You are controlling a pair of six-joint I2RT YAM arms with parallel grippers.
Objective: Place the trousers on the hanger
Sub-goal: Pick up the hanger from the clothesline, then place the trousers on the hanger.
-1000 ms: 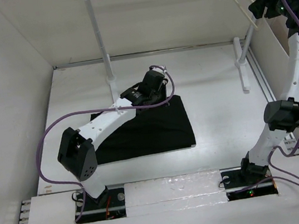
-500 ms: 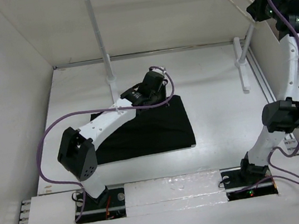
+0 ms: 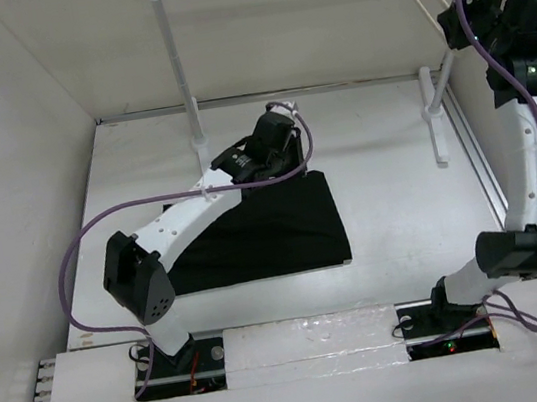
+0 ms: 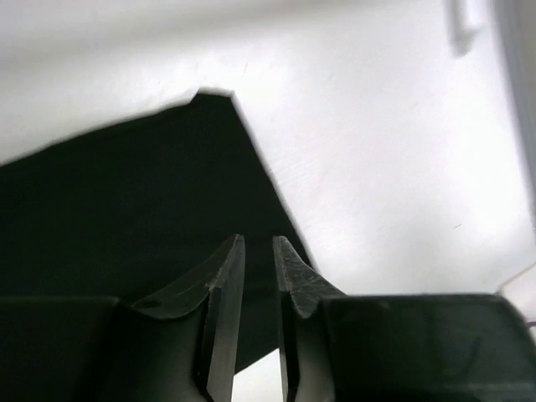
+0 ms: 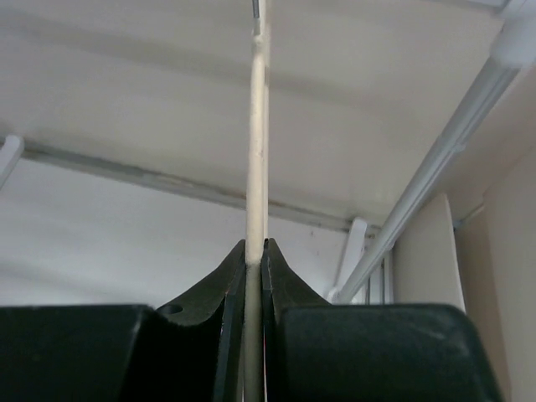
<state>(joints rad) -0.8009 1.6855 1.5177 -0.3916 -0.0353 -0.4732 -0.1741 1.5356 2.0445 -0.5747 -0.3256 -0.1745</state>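
top view: set high above and behind the arm bases, looking down and toward the far wall; far enough to take in the whole table [image 3: 389,193], the trousers [image 3: 273,231] and the rack [image 3: 173,53]; left wrist: mounted just behind the left gripper [image 4: 257,243], aimed down past its fingers [image 4: 222,293], close over the cloth; shares with the top view one trouser corner and bare table beside it; right wrist: mounted behind the right gripper [image 5: 254,244], aimed roughly level along the hanger [image 5: 258,126], very close; shares with the top view the rack's right side.
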